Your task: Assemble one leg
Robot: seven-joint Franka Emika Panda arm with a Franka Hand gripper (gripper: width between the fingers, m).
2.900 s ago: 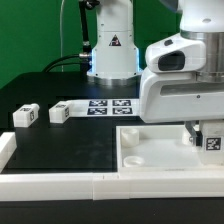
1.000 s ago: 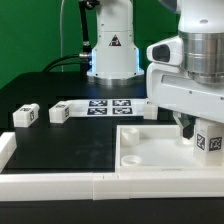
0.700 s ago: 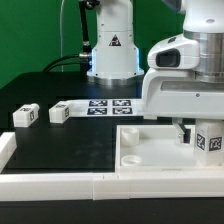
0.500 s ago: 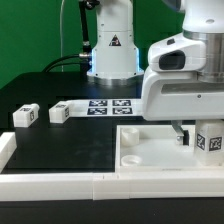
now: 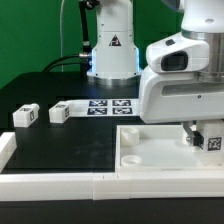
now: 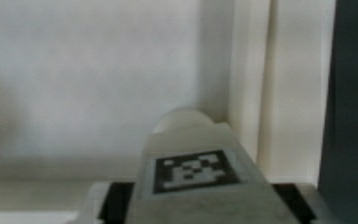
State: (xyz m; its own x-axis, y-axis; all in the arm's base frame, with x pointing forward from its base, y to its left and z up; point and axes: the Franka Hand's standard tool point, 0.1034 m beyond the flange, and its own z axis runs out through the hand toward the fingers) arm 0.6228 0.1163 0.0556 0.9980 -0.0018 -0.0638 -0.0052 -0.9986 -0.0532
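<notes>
- White plastic is what I am seeing first at the exterior view's left: two loose leg blocks are sitting on the black table point(image 5: 60, 145), one point(image 5: 25, 116) nearest the edge and another point(image 5: 58, 113) just beside it, apart from each other, each showing a tag face.
- I am reading the marker board point(image 5: 105, 105) lying flat behind them, toward the middle, in front of the arm's base point(image 5: 112, 50).
- A white rail point(image 5: 50, 184) is running along the near side of the table.
- Moving right, I am looking at the tabletop point(image 5: 150, 150), the big white tray-like part, with a round corner socket point(image 5: 131, 157) near its front left corner.
- Farthest right, the gripper point(image 5: 205, 135) is hanging low over the tabletop's right side, mostly hidden under the arm's bulky white wrist housing.
- I am seeing the leg point(image 5: 213, 141) clamped between the fingers, tag facing the camera; the wrist view is confirming it, the leg point(image 6: 197, 155) sitting between two dark finger pads point(image 6: 108, 198) above the tabletop's white surface.
</notes>
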